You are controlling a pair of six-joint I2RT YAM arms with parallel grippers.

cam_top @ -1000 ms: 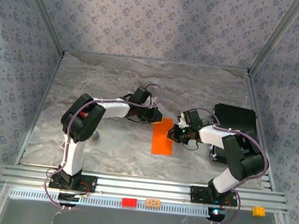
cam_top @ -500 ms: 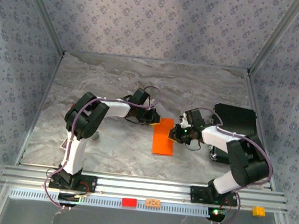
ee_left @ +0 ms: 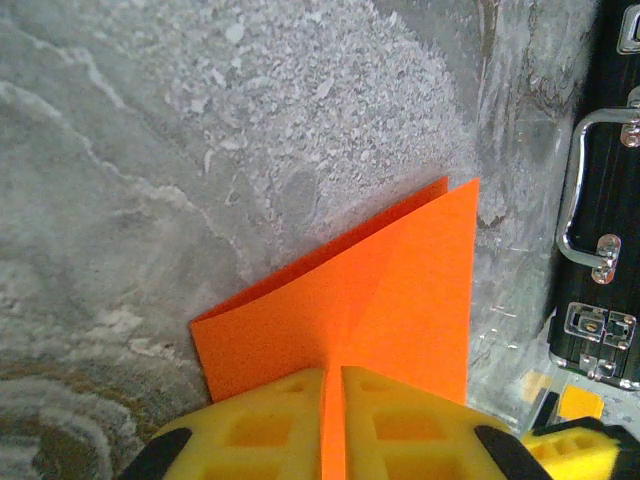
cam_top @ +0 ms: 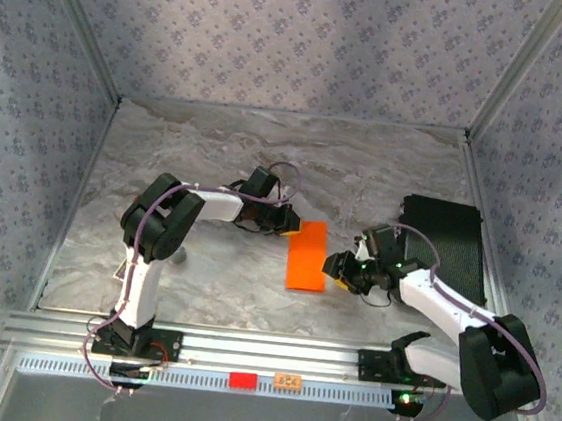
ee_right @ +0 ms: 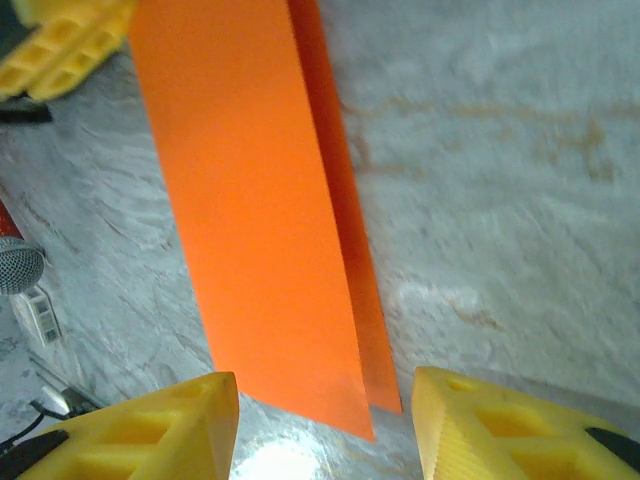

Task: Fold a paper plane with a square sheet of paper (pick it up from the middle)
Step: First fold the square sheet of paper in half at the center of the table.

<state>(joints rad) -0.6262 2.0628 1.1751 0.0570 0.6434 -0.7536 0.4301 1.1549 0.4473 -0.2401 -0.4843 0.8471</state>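
Observation:
The square sheet of paper (cam_top: 306,255) is bright orange and lies on the marble table folded in half into a long rectangle, its two layers slightly offset (ee_right: 260,220). My left gripper (cam_top: 290,222) is at the sheet's far left end, shut on a pinched ridge of the paper (ee_left: 380,300) between its yellow fingertips (ee_left: 333,372). My right gripper (cam_top: 333,266) hovers just right of the sheet's near end. In the right wrist view it (ee_right: 325,400) stands open, the paper's near corner lying below and between the fingers without touching them.
A black case (cam_top: 448,248) with metal latches (ee_left: 600,200) lies right of the paper. A red cylinder with a grey tip (ee_right: 15,262) and a small white card (ee_right: 35,312) lie left of the sheet. Small red (cam_top: 242,379) and orange (cam_top: 288,380) blocks sit on the front rail.
My right gripper has opened, let go of the paper's right edge and drawn back toward the near right. The left gripper keeps its grip and has not moved.

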